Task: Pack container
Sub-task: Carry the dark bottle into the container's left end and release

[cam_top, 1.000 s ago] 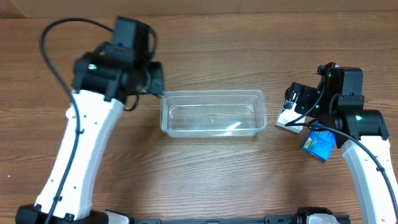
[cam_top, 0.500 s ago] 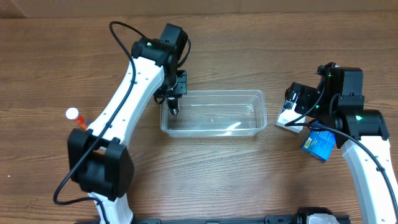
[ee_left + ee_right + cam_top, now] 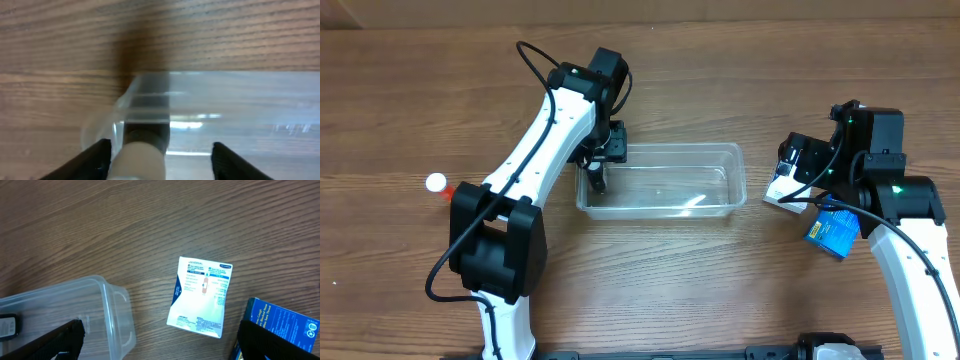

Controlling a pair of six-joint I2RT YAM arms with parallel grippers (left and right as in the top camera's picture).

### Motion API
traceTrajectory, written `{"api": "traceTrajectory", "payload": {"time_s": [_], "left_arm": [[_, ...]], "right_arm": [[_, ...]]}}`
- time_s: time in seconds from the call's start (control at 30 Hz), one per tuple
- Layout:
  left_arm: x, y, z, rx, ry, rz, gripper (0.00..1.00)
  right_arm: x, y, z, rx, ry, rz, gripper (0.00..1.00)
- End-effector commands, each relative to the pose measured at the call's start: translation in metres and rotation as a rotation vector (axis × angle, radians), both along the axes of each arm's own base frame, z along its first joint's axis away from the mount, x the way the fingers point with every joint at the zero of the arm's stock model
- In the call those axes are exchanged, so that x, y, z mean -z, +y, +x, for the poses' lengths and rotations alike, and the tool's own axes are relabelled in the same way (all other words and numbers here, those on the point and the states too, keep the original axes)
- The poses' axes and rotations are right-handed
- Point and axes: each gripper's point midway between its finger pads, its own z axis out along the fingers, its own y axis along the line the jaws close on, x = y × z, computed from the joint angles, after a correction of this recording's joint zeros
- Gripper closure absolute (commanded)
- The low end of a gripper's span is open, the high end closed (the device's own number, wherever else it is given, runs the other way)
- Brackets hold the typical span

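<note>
Packing barely begun: the container (image 3: 670, 148) lies between the two claws, with one small bottle (image 3: 142, 155) apparently inside its left end, beneath the wide-open, empty left claw (image 3: 161, 149). The right claw (image 3: 160, 342) is likewise wide open and empty. The white box (image 3: 200, 297) and blue box (image 3: 280, 325), right of the container, await packing.

The left hand (image 3: 599, 172) hangs over the tub's (image 3: 665, 212) left end, blocking it; the tub's middle and right end lie open from above. Beyond its right end, a white packet (image 3: 201, 297) and blue box (image 3: 277, 325) crowd the desk (image 3: 720, 300) under the right hand (image 3: 788, 170).
</note>
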Motion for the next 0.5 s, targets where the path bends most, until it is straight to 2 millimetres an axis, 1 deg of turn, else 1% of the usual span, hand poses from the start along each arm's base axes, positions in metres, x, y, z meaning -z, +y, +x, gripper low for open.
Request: {"api": "traceTrajectory", "payload": {"time_s": [0.0,0.07,0.13,0.17,0.27,0.3,0.33,0.37,0.4,0.43,0.47], "left_arm": [[-0.007,0.000,-0.007,0.006,0.019,0.011,0.33],[-0.018,0.000,-0.009,0.006,0.012,0.009,0.33],[-0.037,0.000,-0.007,0.008,-0.023,-0.005,0.33],[-0.051,-0.001,-0.005,0.009,-0.054,-0.017,0.33],[-0.104,0.002,-0.004,0.007,-0.174,-0.053,0.29],[-0.131,0.010,-0.007,-0.003,-0.235,-0.051,0.26],[-0.148,0.019,-0.010,-0.016,-0.275,-0.036,0.20],[-0.170,0.033,-0.014,-0.045,-0.333,-0.011,0.04],[-0.186,0.047,-0.018,-0.081,-0.375,0.008,0.00],[-0.209,0.071,-0.026,-0.144,-0.441,0.031,0.00],[-0.222,0.092,-0.032,-0.195,-0.476,0.050,0.00]], "right_arm": [[-0.016,0.000,0.006,0.002,-0.046,0.004,0.00],[-0.016,0.000,0.006,0.002,-0.046,0.004,0.00],[-0.016,0.000,0.006,0.002,-0.046,0.004,0.00],[-0.016,0.000,0.006,0.002,-0.046,0.004,0.00],[-0.016,0.000,0.006,0.002,-0.046,0.004,0.00],[-0.016,0.000,0.006,0.002,-0.046,0.004,0.00],[-0.016,0.000,0.006,0.002,-0.046,0.004,0.00],[-0.016,0.000,0.006,0.002,-0.046,0.004,0.00],[-0.016,0.000,0.006,0.002,-0.046,0.004,0.00],[-0.016,0.000,0.006,0.002,-0.046,0.004,0.00],[-0.016,0.000,0.006,0.002,-0.046,0.004,0.00]]}}
